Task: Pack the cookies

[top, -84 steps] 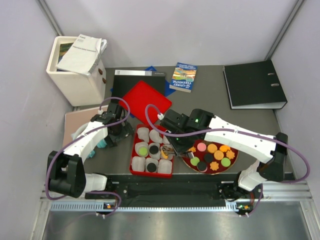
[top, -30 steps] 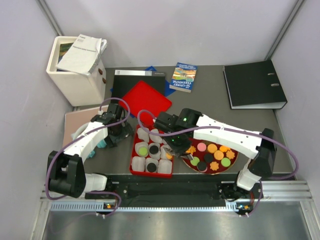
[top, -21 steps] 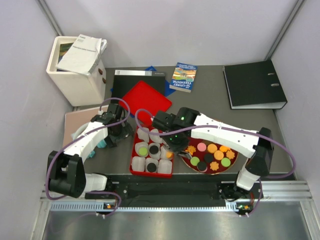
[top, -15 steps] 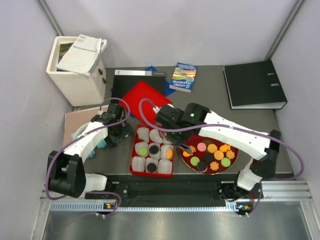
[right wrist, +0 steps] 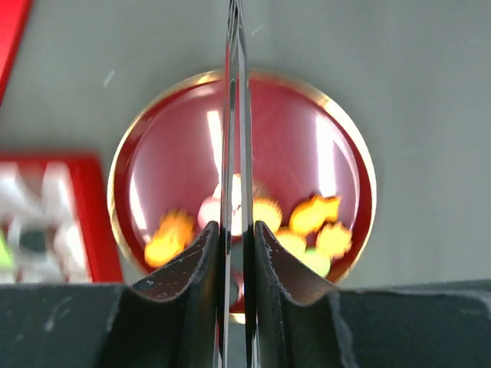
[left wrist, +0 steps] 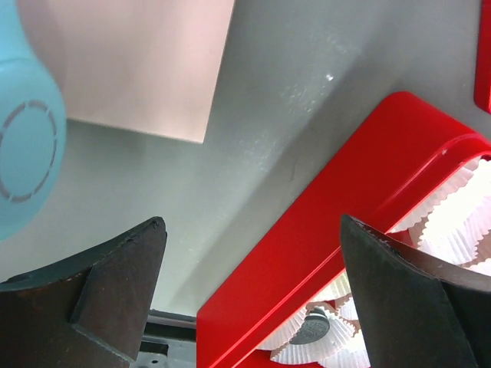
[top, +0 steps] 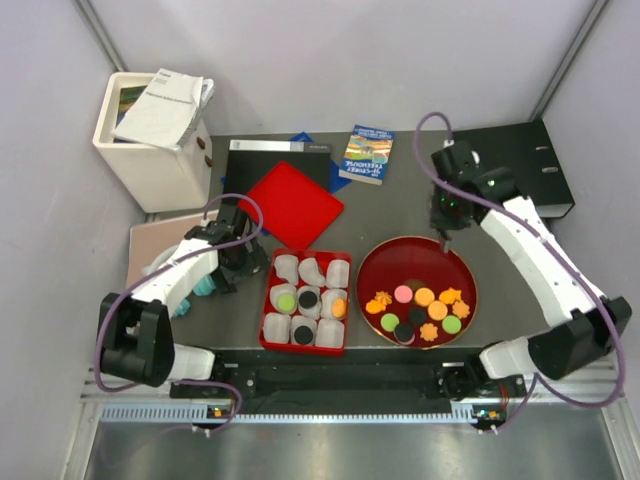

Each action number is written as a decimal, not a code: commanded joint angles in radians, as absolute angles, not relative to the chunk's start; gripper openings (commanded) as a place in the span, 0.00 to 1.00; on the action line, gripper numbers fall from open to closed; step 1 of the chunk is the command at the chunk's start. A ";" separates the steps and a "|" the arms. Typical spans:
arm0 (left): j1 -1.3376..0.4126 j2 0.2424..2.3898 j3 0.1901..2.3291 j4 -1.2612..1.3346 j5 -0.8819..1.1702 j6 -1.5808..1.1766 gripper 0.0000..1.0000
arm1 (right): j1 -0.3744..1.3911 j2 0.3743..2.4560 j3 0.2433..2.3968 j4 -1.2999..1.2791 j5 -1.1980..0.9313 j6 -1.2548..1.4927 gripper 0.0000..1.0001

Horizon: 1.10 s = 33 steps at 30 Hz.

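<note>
Several cookies [top: 425, 308], round and flower-shaped, lie on the near half of a round red plate [top: 400, 262]. Others sit in white paper cups in the red tray [top: 272, 262]: a green one [top: 287, 300], two black ones [top: 308, 298] and an orange one [top: 338, 307]. My right gripper [top: 443, 212] hovers over the plate's far rim, shut on thin metal tweezers [right wrist: 234, 115], whose tips carry nothing. In the right wrist view the cookies [right wrist: 311, 215] are blurred, well below my right gripper [right wrist: 234, 226]. My left gripper [left wrist: 252, 224] is open beside the tray's left wall [left wrist: 307, 230].
A red lid [top: 295, 203] lies behind the tray. A book [top: 366, 154], a black binder [top: 510, 168] and a black folder [top: 270, 150] lie at the back. A white box [top: 150, 150] stands back left. A pink board [left wrist: 130, 61] and a blue object [left wrist: 23, 153] are near my left gripper.
My right arm has swung away from the tray, up and to the back right, with the tweezers. The orange cookie stays in its paper cup. The left arm has not moved.
</note>
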State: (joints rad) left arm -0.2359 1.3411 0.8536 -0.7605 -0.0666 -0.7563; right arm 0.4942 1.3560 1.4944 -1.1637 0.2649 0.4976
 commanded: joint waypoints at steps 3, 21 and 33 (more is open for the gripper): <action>-0.230 1.391 0.928 -0.707 -0.005 -0.726 0.99 | 0.270 1.648 1.586 -0.881 0.165 0.451 0.13; -0.127 1.403 0.974 -0.738 -0.034 -0.730 0.99 | 0.206 2.379 2.267 -0.828 0.223 0.574 0.22; -0.101 1.558 1.078 -0.755 0.044 -0.704 0.99 | 0.215 2.378 2.194 -0.801 0.238 0.575 0.98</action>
State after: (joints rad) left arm -0.1059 1.5360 1.0195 -0.7418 -0.0071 -0.7223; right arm 0.2077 2.4413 2.2112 -0.8455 0.2077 0.5655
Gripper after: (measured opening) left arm 0.991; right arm 0.935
